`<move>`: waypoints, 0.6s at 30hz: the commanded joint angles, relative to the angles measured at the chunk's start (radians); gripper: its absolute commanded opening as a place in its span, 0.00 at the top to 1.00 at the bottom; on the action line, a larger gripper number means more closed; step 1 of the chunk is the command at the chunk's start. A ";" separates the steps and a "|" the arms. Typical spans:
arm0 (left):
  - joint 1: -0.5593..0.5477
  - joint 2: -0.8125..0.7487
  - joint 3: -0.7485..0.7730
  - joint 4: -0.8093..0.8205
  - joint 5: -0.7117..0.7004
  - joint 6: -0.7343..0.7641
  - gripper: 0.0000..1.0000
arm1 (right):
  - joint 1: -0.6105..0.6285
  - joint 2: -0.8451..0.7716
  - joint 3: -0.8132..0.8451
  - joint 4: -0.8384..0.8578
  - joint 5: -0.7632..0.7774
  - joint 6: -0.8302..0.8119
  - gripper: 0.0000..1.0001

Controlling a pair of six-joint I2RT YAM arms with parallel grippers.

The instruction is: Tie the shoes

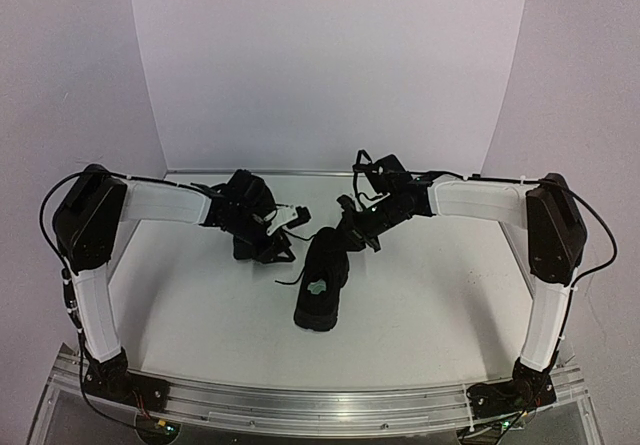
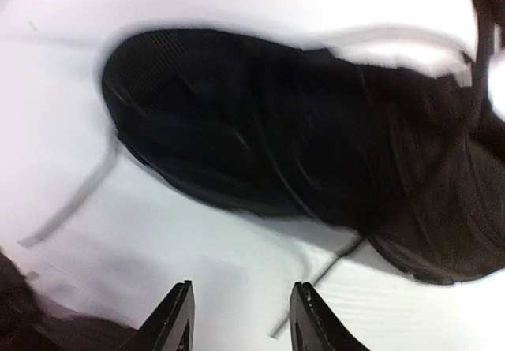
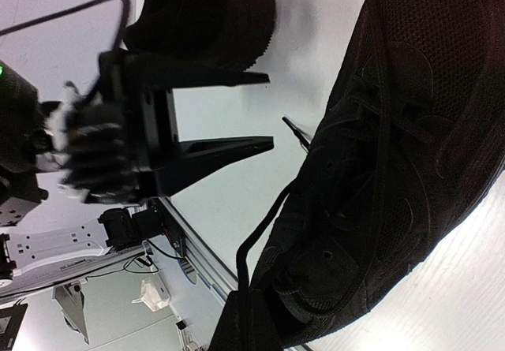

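One black shoe [image 1: 322, 283] lies mid-table, toe toward the back wall, and fills the left wrist view [image 2: 276, 130] and the right wrist view [image 3: 394, 146]. A second black shoe [image 3: 205, 12] sits behind the left gripper. My right gripper [image 3: 254, 308] is shut on a thin black lace [image 3: 264, 225] that rises from its tips to the shoe's collar; in the top view the right gripper [image 1: 352, 233] is at the shoe's far end. My left gripper [image 2: 241, 308] is open just left of the shoe with nothing between its fingers; a loose lace end [image 2: 316, 292] lies on the table beside its right finger.
White walls close in the table at the back and on both sides. An aluminium rail [image 1: 320, 400] runs along the near edge between the arm bases. Another slack lace [image 2: 71, 201] trails over the white tabletop [image 1: 420, 305] to the shoe's left.
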 commanded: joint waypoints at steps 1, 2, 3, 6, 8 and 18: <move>0.014 0.100 0.242 -0.088 -0.035 0.025 0.52 | -0.001 0.019 0.017 0.009 -0.001 -0.012 1.00; 0.014 0.140 0.287 -0.114 -0.043 0.028 0.51 | -0.001 0.019 0.018 0.009 -0.001 -0.012 1.00; 0.014 0.168 0.340 -0.145 -0.053 0.029 0.50 | -0.002 0.020 0.018 0.010 0.000 -0.012 1.00; 0.015 0.257 0.465 -0.210 -0.118 0.036 0.48 | -0.002 0.024 0.023 0.008 0.000 -0.015 1.00; 0.014 0.300 0.521 -0.232 -0.177 0.024 0.46 | -0.001 0.025 0.025 0.008 -0.001 -0.017 1.00; 0.029 0.425 0.640 -0.371 -0.325 0.098 0.43 | -0.001 0.032 0.029 0.003 -0.008 -0.024 1.00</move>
